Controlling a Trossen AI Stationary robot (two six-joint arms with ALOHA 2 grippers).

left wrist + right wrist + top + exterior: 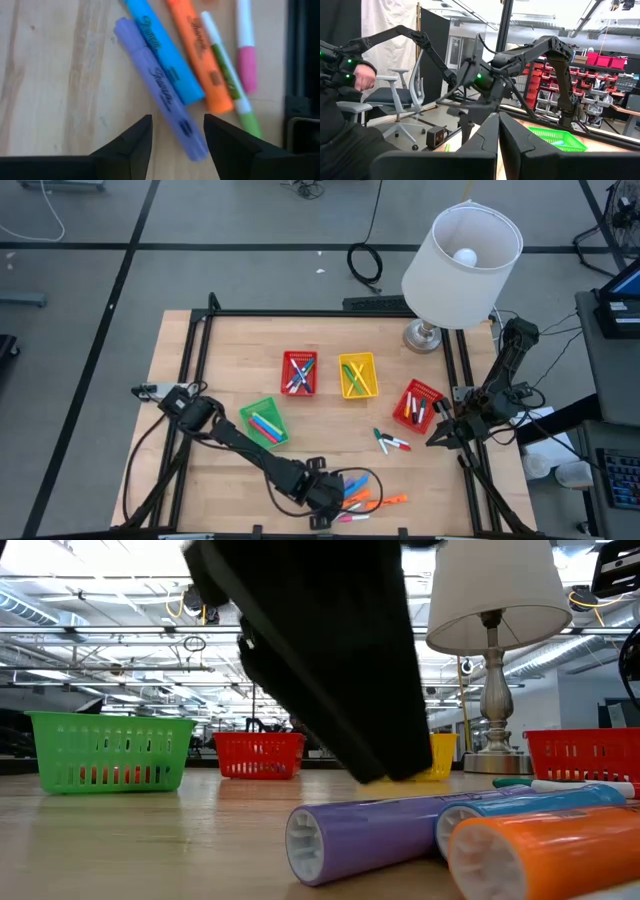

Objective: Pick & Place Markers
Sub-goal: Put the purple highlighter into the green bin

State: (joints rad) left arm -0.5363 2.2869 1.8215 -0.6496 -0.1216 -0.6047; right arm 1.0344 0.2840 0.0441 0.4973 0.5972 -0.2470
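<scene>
Wooden planks form the table (230, 370), which sits on a grey floor with a white-shaded lamp (461, 265) at its far right corner. Four mesh baskets stand across the middle: a green basket (264, 423), a red basket (299, 373), a yellow basket (358, 375) and another red one (418, 407), each with markers inside. A few loose markers (391, 442) lie just beside the right-hand red basket.

At the near edge, the left gripper (176, 137) hangs low over a small cluster of markers, its fingers (131, 145) spread apart and straddling the end of a purple marker (160, 90); whether the tips touch it is hard to tell. Lying against the purple one is a blue marker (162, 50), and beyond that are an orange marker (200, 55), a green-and-white marker (227, 75) and a pink-and-white marker (245, 50).

Over at the right edge, the right gripper (498, 132) waits above the table with its fingers pressed together, holding nothing. Beyond it, a person's hand (362, 77) shows.
</scene>
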